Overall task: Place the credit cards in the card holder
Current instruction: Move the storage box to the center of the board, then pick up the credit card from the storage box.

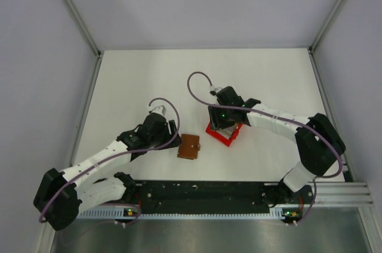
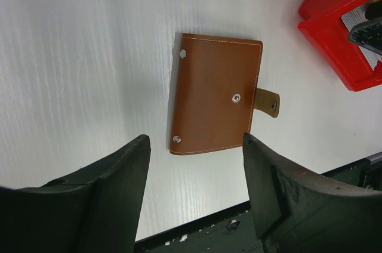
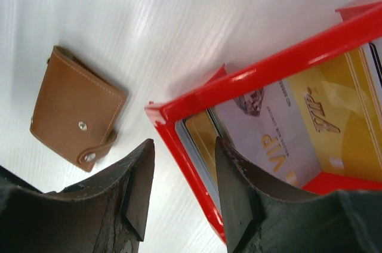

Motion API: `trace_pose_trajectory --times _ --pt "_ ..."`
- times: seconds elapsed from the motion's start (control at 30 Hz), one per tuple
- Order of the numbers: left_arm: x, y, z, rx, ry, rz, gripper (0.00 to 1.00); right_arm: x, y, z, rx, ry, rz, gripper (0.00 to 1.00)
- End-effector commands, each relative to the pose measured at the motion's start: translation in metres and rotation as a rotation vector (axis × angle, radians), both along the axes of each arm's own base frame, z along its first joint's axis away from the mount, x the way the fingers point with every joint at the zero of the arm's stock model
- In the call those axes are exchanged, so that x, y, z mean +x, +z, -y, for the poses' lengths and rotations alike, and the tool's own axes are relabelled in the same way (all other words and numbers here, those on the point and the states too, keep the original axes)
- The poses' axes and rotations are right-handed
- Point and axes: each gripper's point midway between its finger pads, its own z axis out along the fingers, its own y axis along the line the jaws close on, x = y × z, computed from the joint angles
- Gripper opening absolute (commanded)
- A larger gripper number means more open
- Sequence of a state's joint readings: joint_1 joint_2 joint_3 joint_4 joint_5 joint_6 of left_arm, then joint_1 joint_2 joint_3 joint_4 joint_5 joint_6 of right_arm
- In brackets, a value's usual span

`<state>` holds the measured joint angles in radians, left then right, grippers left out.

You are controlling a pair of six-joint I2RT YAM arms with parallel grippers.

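**Black finger pairs frame a brown wallet and a red box of cards**

Black fingers fill the bottom of both wrist views, closest to the lens. The left gripper (image 2: pixel 194 145) has its jaws spread wide with nothing between them. Past the gap, the card holder (image 2: pixel 215 101) lies flat on the white table (image 2: pixel 77 56). It is a brown wallet with pale stitching, folded shut. A short strap tab with a metal snap sticks out of its edge at 3 o'clock in this view.

The right gripper (image 3: pixel 184 142) shows a narrower gap, roughly half that of the left. Nothing is visibly clamped in it. Beyond its fingers is the corner of a red box (image 3: pixel 268 68) (an open plastic tray with low walls). The right-hand finger overlaps the box's rim, and whether it touches the rim cannot be told. The credit cards (image 3: pixel 268 139) lie inside the box, overlapping each other. A pale grey one with gold "VIP" lettering lies beside a gold one, and thin edges of more cards show at the box's 9 o'clock side.

Seen from above, the wallet is near the table's front edge, between the two arms. The left gripper is at its 10 o'clock, close but not touching. The red box is at about its 3 o'clock, just beside it with bare table between them. The right gripper hangs directly over the box.
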<state>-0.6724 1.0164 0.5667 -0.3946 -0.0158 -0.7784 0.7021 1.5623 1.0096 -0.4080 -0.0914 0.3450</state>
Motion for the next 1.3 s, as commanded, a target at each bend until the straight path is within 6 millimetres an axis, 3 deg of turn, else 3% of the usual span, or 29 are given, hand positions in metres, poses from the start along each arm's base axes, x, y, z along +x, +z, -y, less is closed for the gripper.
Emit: trace_pose_trajectory --times 0.0,0.2,0.53,0.63,0.8,0.97,1.03,1.27 --pt "0.010 0.016 0.008 -0.028 -0.013 0.053 0.67 0.036 0.021 -0.022 0.078 -0.083 0.074 0.45" --pt "0.011 0.016 0.010 -0.026 -0.017 0.050 0.67 0.061 0.022 -0.022 0.042 -0.130 0.124 0.46" --pt "0.012 0.010 0.012 -0.023 -0.022 0.035 0.67 0.079 0.027 -0.015 0.039 -0.154 0.120 0.47" --pt "0.011 0.009 0.011 -0.021 -0.022 0.031 0.67 0.086 0.024 0.001 -0.017 -0.202 0.150 0.49" --pt "0.011 0.009 0.011 -0.021 -0.022 0.033 0.67 0.076 0.025 -0.001 0.020 -0.114 0.114 0.50" --pt "0.011 0.010 0.011 -0.020 -0.025 0.036 0.67 0.059 0.024 0.005 0.023 -0.050 0.108 0.59" --pt "0.007 0.012 0.018 -0.048 -0.061 0.030 0.67 0.052 0.019 0.007 0.026 -0.028 0.092 0.66" --pt "0.012 0.032 0.042 -0.151 -0.159 0.095 0.68 0.045 0.008 0.016 0.013 -0.015 0.069 0.74"
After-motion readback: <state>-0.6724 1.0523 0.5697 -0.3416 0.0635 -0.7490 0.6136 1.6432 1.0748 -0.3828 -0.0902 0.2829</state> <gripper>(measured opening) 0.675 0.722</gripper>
